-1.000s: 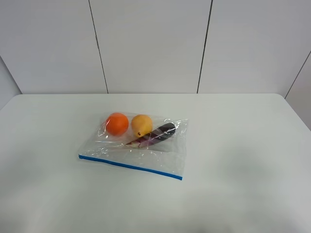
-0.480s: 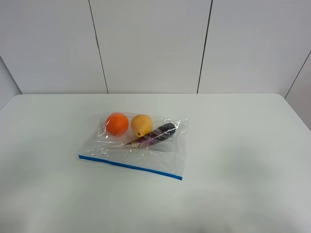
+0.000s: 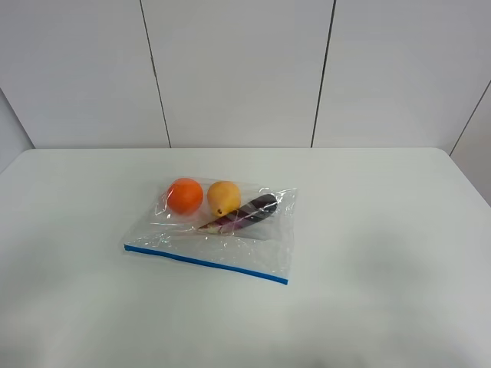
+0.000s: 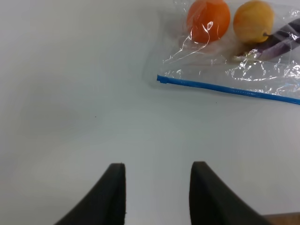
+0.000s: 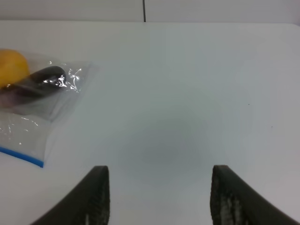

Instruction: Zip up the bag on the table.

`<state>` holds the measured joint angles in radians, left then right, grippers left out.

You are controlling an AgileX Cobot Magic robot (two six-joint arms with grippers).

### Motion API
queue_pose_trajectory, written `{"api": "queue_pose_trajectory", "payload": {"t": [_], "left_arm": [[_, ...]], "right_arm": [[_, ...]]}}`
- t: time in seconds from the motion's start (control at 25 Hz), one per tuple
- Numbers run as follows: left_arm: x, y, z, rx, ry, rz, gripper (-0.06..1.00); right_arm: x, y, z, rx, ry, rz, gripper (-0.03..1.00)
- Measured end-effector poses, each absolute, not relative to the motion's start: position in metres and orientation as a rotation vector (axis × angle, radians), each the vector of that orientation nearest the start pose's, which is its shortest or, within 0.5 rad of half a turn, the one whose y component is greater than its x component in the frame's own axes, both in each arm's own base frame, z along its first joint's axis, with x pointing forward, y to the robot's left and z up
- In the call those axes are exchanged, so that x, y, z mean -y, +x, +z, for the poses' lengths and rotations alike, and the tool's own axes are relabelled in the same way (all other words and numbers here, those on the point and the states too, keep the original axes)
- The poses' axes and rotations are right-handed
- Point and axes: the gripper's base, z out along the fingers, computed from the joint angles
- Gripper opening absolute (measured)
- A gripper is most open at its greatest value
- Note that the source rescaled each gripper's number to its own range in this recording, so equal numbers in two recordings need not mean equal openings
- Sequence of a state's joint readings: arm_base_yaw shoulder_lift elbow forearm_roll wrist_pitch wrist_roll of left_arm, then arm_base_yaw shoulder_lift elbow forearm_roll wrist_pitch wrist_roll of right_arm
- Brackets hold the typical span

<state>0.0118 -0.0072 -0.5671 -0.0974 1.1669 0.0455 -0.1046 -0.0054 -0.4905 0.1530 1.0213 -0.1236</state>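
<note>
Two grippers show only in their own wrist views, and neither reaches the bag (image 3: 215, 230). The left gripper (image 4: 158, 180) has its two dark fingers (image 4: 114, 190) apart with bare counter (image 3: 383, 230) between them, pinching nothing. The right gripper (image 5: 159, 183) stands spread wider, its fingers (image 5: 224, 192) also over bare white surface and closed on nothing.

In the high view the clear, crinkly bag lies flat a little toward 9 o'clock from the middle of the white counter. Its blue zipper strip (image 3: 205, 263) runs along the near edge, at 6 o'clock of the bag, slanting slightly so that the end toward 3 o'clock sits closer to the camera. Inside, at the far side of the bag, an orange fruit (image 3: 185, 195) sits at about 10 o'clock, and a yellow fruit (image 3: 223, 197) lies just beside it toward 3 o'clock. A dark purple, elongated item (image 3: 244, 212) lies tilted just beside the yellow fruit, its dark end pointing toward 2 o'clock. Whether the zipper is sealed cannot be told.

Behind the counter stands a pale panelled wall (image 3: 238, 69) with thin dark seams.

In the left wrist view the strip's end shows well apart from the fingers; in the right wrist view its other end shows, likewise well apart.
</note>
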Motion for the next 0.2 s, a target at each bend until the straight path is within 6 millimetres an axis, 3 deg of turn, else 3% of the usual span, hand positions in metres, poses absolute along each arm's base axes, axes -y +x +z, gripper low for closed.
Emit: {"api": "queue_pose_trajectory", "payload": {"t": [0.2], "left_arm": [[0.0084,-0.0189,0.2871,-2.073,0.050,-0.081,0.50]], "right_arm": [[-0.0121,-0.0023,0.2786,-2.000,-0.022,0.036,0.75]]}}
